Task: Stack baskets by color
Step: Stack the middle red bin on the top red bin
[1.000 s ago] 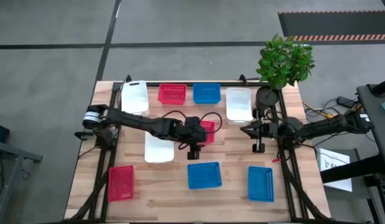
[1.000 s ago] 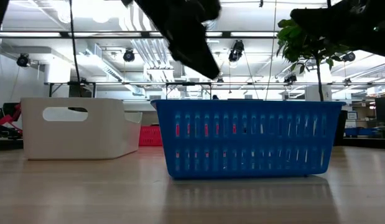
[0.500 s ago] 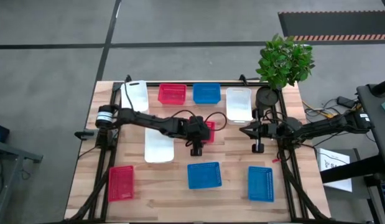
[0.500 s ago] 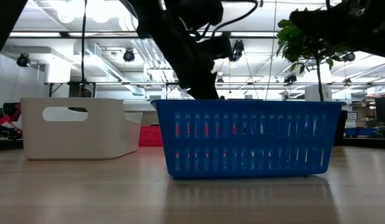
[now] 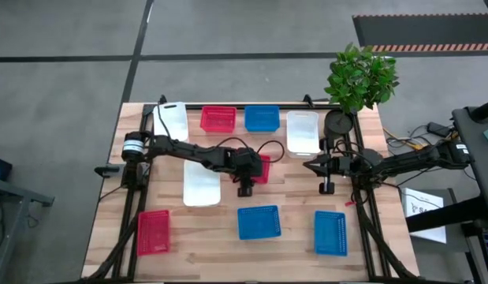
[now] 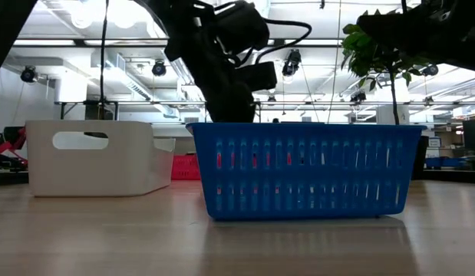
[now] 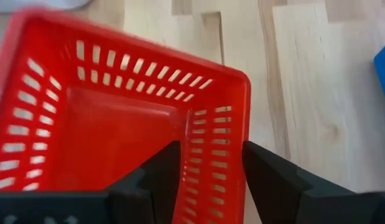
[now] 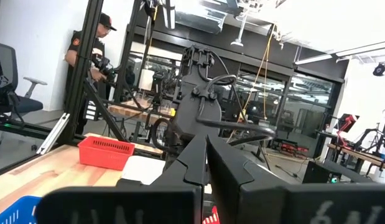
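My left gripper (image 5: 255, 178) (image 7: 211, 180) is down at the red basket (image 5: 264, 167) in the middle of the table, open around one of its walls. The basket rests on the wood. The other baskets stand apart: red (image 5: 218, 118), blue (image 5: 262, 117) and white (image 5: 302, 132) (image 5: 171, 122) along the far side, a white one (image 5: 202, 183) beside my left arm, and red (image 5: 153, 232) and two blue (image 5: 258, 222) (image 5: 330, 233) near the front. My right gripper (image 5: 311, 165) (image 8: 204, 155) waits shut at the right, holding nothing. My left gripper has one finger (image 7: 161, 177) inside the red basket and the other (image 7: 267, 177) outside. Between them is the mesh wall (image 7: 208, 158) that faces the table's near edge, close to a corner. The fingers slant down from the table's left. The basket's bottom stays on the table.
A black pot (image 5: 338, 122) with a green plant (image 5: 360, 77) stands at the far right corner. A black frame (image 5: 362, 197) runs along the table's sides. In the low view the front blue basket (image 6: 306, 172) hides my left gripper's tips. A person (image 8: 92, 50) stands beyond the table.
My left gripper has come down onto the red basket, sinking behind the blue basket's rim in the low view, with the arm swinging slightly. The red basket has stayed where it was.
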You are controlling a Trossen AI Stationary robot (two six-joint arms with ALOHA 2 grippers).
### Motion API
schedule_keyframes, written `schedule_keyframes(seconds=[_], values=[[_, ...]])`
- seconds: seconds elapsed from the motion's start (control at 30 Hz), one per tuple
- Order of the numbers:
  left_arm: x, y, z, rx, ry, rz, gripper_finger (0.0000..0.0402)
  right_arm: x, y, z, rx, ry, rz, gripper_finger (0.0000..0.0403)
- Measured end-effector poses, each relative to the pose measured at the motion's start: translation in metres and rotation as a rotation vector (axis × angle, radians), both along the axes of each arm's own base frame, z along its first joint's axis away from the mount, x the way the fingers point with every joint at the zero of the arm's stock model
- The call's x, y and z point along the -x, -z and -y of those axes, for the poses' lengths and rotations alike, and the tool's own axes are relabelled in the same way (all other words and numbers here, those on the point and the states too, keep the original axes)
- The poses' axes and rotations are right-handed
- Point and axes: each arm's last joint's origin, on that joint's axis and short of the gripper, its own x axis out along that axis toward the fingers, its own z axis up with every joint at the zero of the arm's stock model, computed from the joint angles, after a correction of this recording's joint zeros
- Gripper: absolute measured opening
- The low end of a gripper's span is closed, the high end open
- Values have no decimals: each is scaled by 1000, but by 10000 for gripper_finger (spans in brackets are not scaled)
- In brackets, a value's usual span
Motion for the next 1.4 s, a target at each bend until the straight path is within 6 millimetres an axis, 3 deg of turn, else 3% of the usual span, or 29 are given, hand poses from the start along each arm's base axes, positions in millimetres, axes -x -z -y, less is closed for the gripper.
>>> schedule_keyframes(seconds=[0.43,0.8,1.03,1.2,1.4], values=[[3,-27,0,-10,-4,75,157,0,0,0,7,2,-3,9],[1,0,0,14,11,35,157,0,1,0,7,2,-8,9],[0,4,0,17,5,30,155,0,1,0,7,3,-8,9],[0,4,-1,17,3,28,125,0,1,0,7,3,-8,9],[0,4,-1,17,1,27,48,0,1,0,7,3,-8,9]])
